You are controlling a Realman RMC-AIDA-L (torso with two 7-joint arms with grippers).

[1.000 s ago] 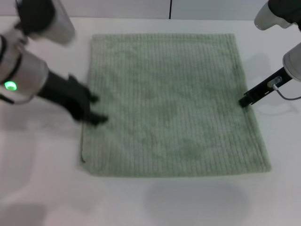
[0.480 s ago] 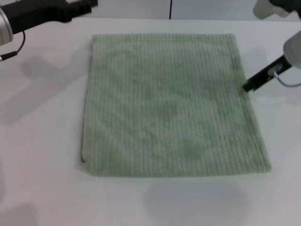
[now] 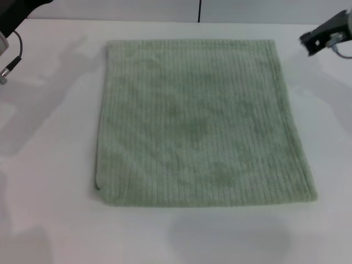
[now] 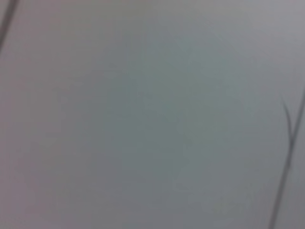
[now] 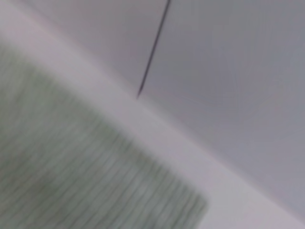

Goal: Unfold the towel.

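Head view: towel (image 3: 198,121) lies spread flat mid-table (image 3: 49,220), left gripper (image 3: 8,19) and right gripper (image 3: 324,37) raised at the far corners, clear of it; can't tell finger state on either. Main risk: another grab rumples it or drags it off square

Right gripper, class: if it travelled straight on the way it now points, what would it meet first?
Probably the towel's far right corner: the right gripper points that way from the head view's upper right. Its height is unclear, so it might pass above.
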